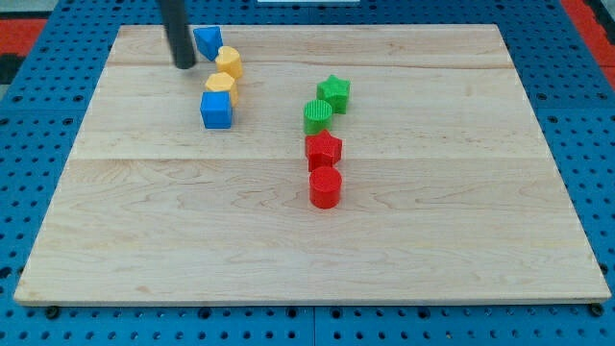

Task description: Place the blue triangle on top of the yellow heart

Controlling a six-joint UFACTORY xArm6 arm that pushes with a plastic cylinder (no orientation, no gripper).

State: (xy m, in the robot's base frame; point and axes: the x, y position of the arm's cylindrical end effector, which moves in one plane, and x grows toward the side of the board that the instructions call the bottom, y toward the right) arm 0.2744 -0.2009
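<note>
Nearest the board's bottom edge, a red cylinder (325, 187) touches a red star (324, 149). Just right of my tip (184, 64), the blue triangle (209, 41) sits near the top-left corner, touching the yellow heart (229, 62). Bare wood spreads right. With no gripper, my tip just rests beside the triangle.

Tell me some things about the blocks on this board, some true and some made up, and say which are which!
1. My tip is just to the view's left of the blue triangle. True.
2. The red blocks sit at the view's top left. False: the red star and red cylinder are near the board's middle.
3. The blue cube is below the two yellow blocks in the view. True: it sits under the yellow heart and the other yellow block.
4. There are three green blocks. False: only two, the green star and a green round block.
</note>
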